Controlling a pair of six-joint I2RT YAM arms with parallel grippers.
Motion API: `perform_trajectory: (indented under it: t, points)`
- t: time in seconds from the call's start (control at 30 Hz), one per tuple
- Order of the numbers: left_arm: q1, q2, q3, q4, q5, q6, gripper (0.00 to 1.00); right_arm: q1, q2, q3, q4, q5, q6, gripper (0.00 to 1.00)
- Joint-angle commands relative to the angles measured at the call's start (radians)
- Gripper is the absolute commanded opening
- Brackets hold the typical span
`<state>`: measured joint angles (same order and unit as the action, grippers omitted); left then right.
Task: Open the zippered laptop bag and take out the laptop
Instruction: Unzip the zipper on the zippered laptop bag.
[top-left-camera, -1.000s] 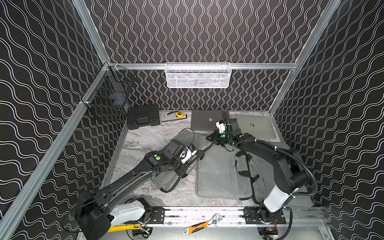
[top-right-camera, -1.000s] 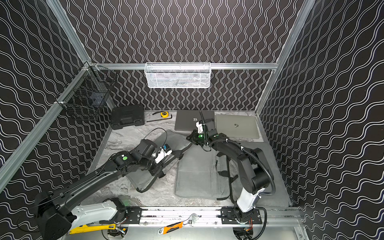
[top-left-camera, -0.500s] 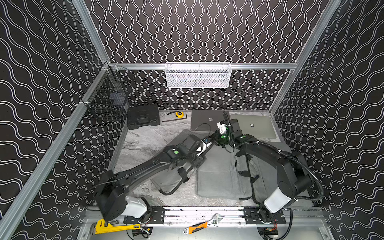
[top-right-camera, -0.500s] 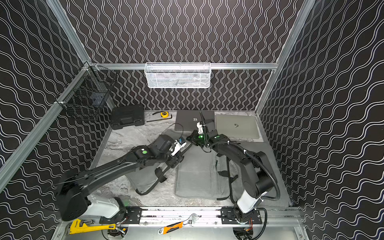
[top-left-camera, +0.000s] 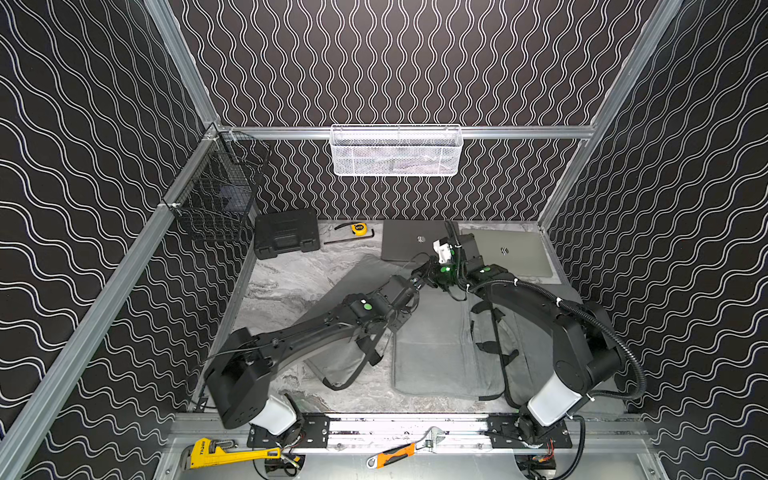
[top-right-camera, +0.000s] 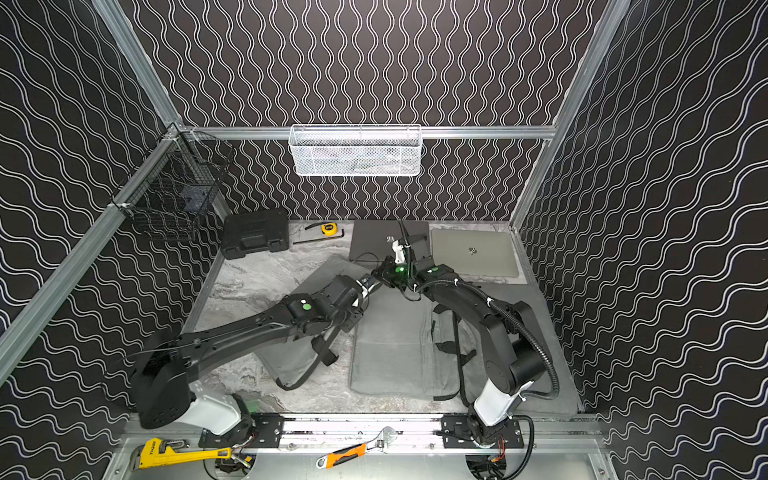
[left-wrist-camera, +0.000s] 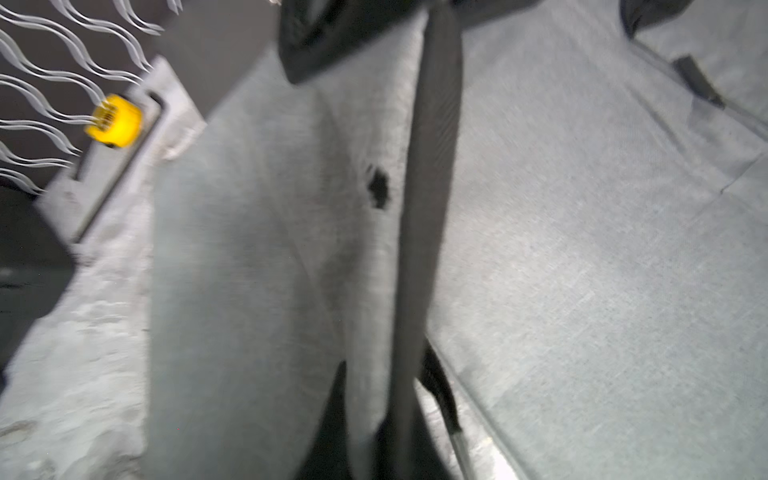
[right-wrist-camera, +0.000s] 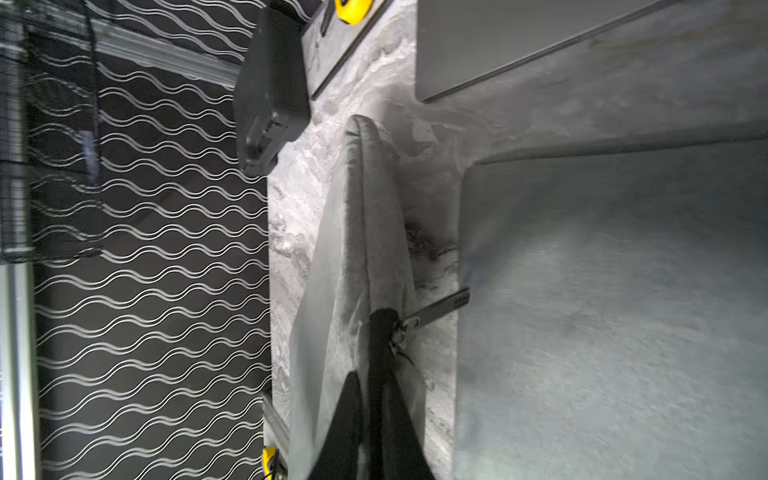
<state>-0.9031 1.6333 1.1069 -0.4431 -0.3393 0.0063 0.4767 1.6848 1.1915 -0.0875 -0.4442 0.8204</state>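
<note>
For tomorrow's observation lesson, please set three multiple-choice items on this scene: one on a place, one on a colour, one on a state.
1. The white mesh basket hangs on: A the back rail; B the left wall; C the table.
2. The pipe wrench is: A red; B yellow; C blue.
3. The fingers of the right gripper are: A wide open; B holding the wrench; C shut on the grey bag.
Key: A, it hangs from that rail; B, its handle is yellow; C, the right wrist view shows fabric pinched between them.

readable text: none | pipe wrench (top-left-camera: 220, 455): black lettering, too small to read
</note>
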Motion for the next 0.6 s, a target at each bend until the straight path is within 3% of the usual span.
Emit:
perform_trajectory:
  t: [0.0,0.1,0.2,0.37,0.57]
  points:
    - [-0.001,-0.046,0.006,0.003,-0.02,0.065,0.0,-0.001,-0.02,0.034,-0.02,0.067,-0.063,0.15]
    - [0.0,-0.055,0.052,-0.068,-0.004,0.138,0.0,-0.001,-0.04,0.045,-0.063,0.1,-0.096,0.42]
    - [0.009,-0.056,0.094,-0.14,0.013,0.205,0.0,-0.003,-0.09,0.04,-0.087,0.149,-0.137,0.55]
    - [0.057,-0.081,0.148,-0.21,0.124,0.274,0.0,-0.033,-0.206,0.014,-0.12,0.222,-0.208,0.62]
    - [0.129,-0.126,0.174,-0.208,0.239,0.333,0.0,-0.2,-0.297,-0.081,-0.077,0.115,-0.2,0.63]
